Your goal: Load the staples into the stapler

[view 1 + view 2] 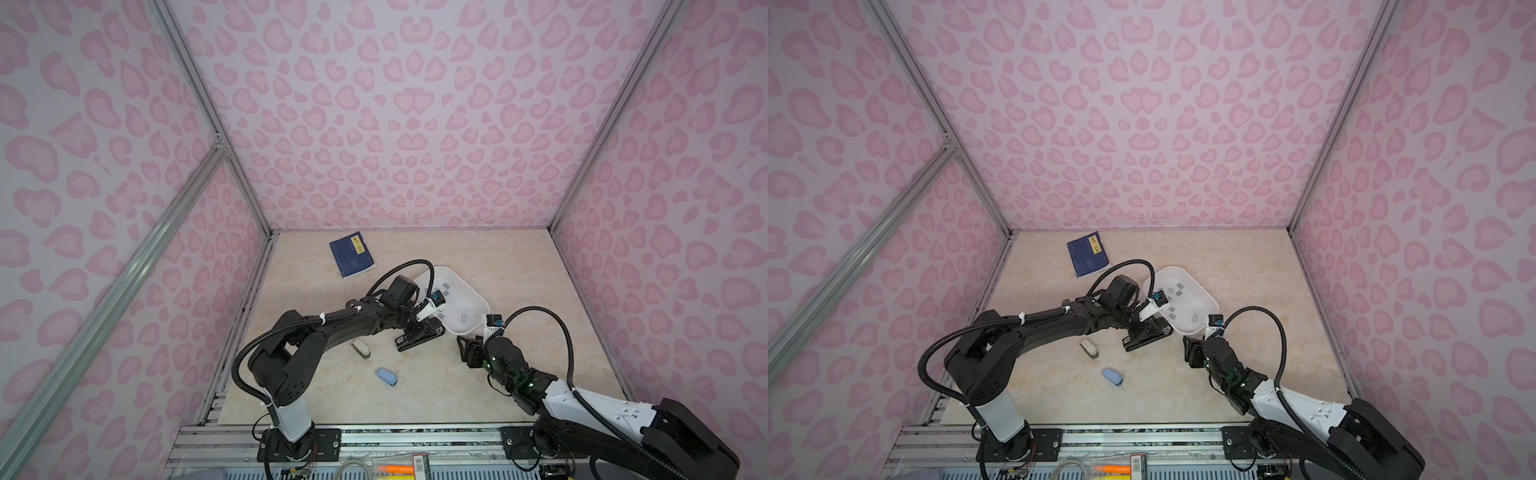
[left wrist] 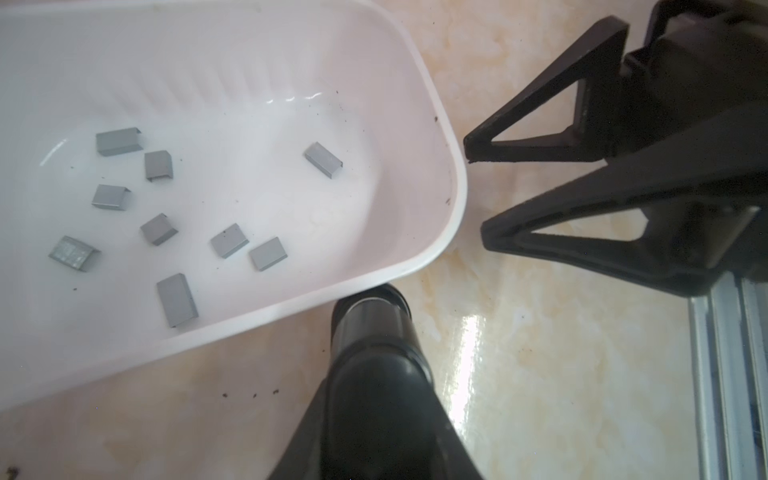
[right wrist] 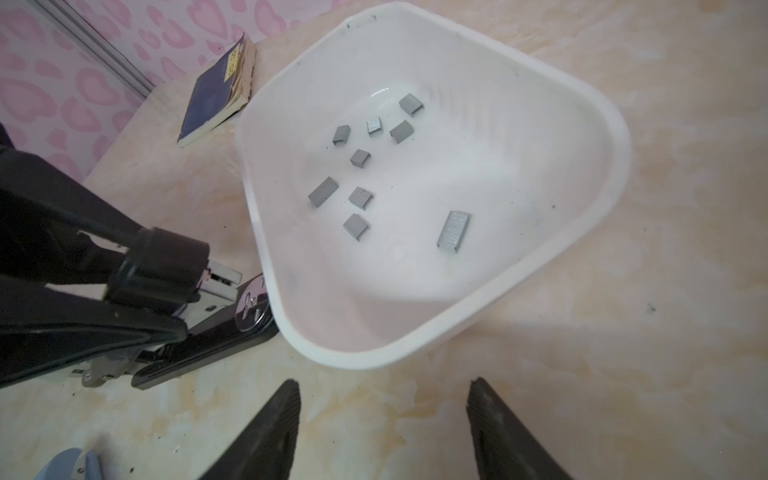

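A black stapler [image 1: 419, 332] [image 1: 1146, 334] lies on the tabletop against the near left side of a white tray [image 1: 484, 305] [image 1: 1208, 291]. My left gripper [image 1: 426, 324] [image 2: 374, 415] is shut on the stapler's raised top arm [image 2: 370, 332] [image 3: 166, 262], and the metal magazine [image 3: 220, 278] shows beneath it. Several small grey blocks of staples [image 2: 228, 241] [image 3: 359, 197] [image 1: 446, 291] lie loose on the tray's floor. My right gripper [image 1: 467, 349] [image 1: 1192, 351] [image 2: 478, 193] [image 3: 384, 384] stands open and empty over the table, just short of the tray's near rim [image 3: 374, 361].
A blue booklet [image 1: 351, 253] [image 3: 216, 95] lies at the back left. A small beige stapler [image 1: 360, 348] and a small light-blue stapler [image 1: 386, 377] lie on the table in front of the left arm. Pink patterned walls enclose the table.
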